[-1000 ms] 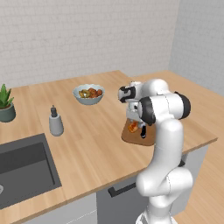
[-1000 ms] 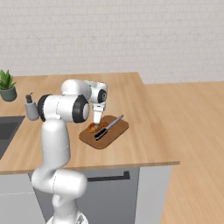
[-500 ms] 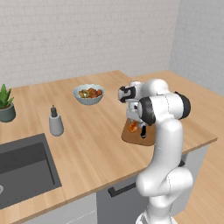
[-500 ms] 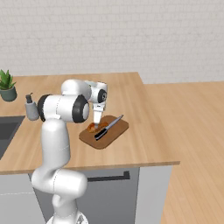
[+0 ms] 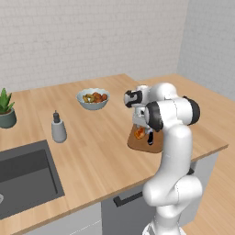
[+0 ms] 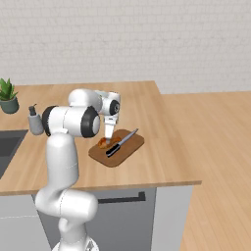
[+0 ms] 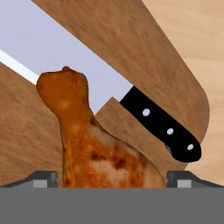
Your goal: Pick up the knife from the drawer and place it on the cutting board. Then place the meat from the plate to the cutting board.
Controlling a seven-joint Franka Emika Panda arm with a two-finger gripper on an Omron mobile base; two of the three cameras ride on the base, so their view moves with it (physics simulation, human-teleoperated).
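Meat [image 7: 94, 148] lying on board [image 7: 175, 83], between your gripper's [image 7: 112, 178] spread, non-gripping fingers | knife [image 7: 109, 94] just beyond | glossy, probably slippery: you are best gripping the thick end

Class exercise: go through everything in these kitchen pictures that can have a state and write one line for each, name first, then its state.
Golden-brown roasted chicken drumstick: on the board, between the spread fingertips.
Slim black-handled knife: flat on the board, beside the drumstick.
Small brown wooden cutting board: on the counter, carrying both.
Two-finger gripper: open, low over the board.
Light grey bowl: holds mixed food.
Grey-fronted drawer: shut.
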